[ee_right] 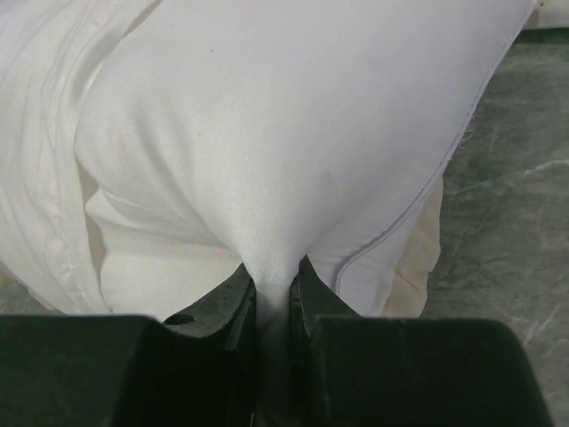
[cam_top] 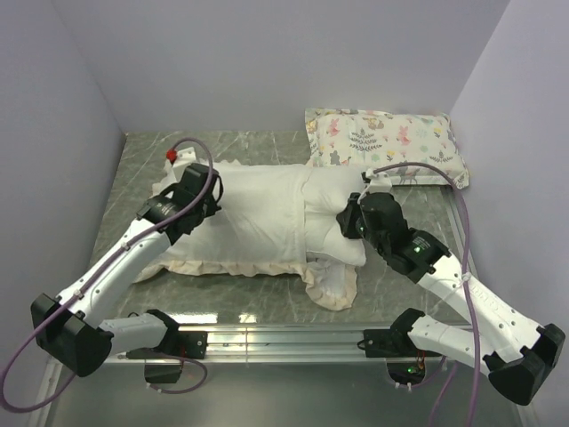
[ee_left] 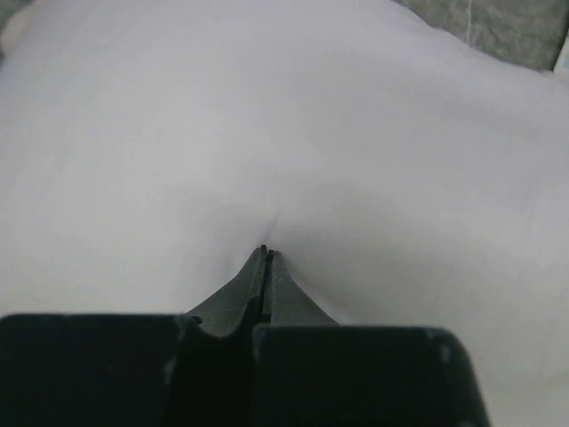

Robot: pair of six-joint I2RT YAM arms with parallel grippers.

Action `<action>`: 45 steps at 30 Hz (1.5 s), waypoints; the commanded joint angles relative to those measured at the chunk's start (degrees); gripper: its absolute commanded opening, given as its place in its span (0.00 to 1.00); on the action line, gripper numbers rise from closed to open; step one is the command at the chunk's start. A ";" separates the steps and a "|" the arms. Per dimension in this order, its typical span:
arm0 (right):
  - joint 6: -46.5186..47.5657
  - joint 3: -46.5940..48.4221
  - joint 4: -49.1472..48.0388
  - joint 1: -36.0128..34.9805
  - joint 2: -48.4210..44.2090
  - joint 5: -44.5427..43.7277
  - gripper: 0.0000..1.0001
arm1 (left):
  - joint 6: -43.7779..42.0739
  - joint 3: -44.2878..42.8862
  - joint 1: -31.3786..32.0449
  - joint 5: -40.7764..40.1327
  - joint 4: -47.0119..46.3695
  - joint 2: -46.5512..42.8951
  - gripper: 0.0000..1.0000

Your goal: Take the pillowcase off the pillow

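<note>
The cream-white pillowcase (cam_top: 258, 213) with ruffled edging lies across the middle of the table. The plain white pillow (cam_top: 333, 200) sticks out of its right end. My left gripper (cam_top: 213, 200) is at the case's left part, jaws closed with their tips pinching a small crease of the case fabric (ee_left: 267, 133); the gripper shows in the left wrist view (ee_left: 267, 252). My right gripper (cam_top: 342, 218) is shut on a fold of the pillow (ee_right: 293, 133), seen between the jaws in the right wrist view (ee_right: 274, 271). The bunched case opening (ee_right: 44, 178) lies to the left of it.
A small pastel animal-print pillow (cam_top: 387, 142) lies at the back right against the wall. Walls close the table on the left, back and right. A metal rail (cam_top: 284, 338) runs along the near edge between the arm bases.
</note>
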State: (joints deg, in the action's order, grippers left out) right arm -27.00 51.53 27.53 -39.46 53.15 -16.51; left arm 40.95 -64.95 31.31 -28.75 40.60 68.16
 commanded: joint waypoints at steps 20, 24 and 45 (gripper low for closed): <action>0.99 5.43 -1.78 1.23 0.47 -0.71 0.00 | 2.29 5.27 2.17 14.34 -10.44 -1.99 0.78; 1.16 4.64 -1.34 1.32 0.29 -1.59 0.00 | 3.17 4.40 2.09 10.13 -8.36 0.57 0.40; 2.75 17.01 8.06 6.06 -1.73 -7.57 0.00 | -0.78 -0.80 -22.24 -6.24 -3.06 -7.25 0.01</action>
State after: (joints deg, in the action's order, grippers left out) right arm -26.11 61.30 33.12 -36.25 54.04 -15.11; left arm 43.27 -64.34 16.19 -27.16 39.83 63.75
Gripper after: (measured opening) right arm 0.178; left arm 0.012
